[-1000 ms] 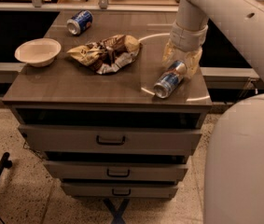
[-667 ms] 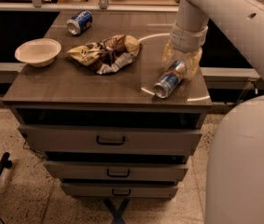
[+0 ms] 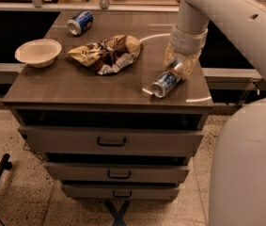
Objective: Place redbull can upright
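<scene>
In the camera view, the gripper (image 3: 176,68) hangs over the desk's (image 3: 76,86) 4 o'clock corner. Its fingers are closing around the far end of the redbull can (image 3: 163,84), which slants toward the front edge. It's lying on its side, not yet gripped.

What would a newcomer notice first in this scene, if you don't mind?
The big white arm reaches in from the upper right, its gripper closing on the tipped-over redbull can near the front right corner of the cabinet top. Next comes the crumpled snack bag mid-top, with a white bowl by the left edge.
</scene>
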{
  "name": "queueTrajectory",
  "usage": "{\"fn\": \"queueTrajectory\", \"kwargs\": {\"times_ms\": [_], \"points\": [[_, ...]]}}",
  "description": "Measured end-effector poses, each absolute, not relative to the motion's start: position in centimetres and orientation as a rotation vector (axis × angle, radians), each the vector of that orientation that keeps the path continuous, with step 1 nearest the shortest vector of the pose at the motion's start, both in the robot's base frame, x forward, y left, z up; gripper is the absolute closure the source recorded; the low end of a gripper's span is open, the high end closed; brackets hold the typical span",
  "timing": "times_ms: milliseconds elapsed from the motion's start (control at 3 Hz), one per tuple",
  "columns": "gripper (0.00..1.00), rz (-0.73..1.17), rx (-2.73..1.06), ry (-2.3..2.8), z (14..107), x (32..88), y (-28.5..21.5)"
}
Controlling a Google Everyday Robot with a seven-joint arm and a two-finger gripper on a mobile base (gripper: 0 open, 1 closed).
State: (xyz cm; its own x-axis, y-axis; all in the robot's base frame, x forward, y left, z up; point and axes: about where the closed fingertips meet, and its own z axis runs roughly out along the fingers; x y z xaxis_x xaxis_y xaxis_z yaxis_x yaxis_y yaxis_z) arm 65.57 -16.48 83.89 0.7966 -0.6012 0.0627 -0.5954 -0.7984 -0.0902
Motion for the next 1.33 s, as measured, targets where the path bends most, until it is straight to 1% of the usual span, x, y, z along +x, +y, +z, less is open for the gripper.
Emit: {"fn": "queueTrajectory", "kwargs": {"times_ms": [333, 667, 1000, 1333], "points": [[0.85, -0.135, -2.919, 0.959, 83.9, 65.6, -16.3], [1.00, -0.128, -2.813, 0.962, 85.5, 65.9, -16.6], [1.00, -0.232, -2.682, 0.904, 90.1, 66.3, -18.8], [1.00, -0.388, -2.539, 0.823, 95.3, 65.7, -20.7]]}}
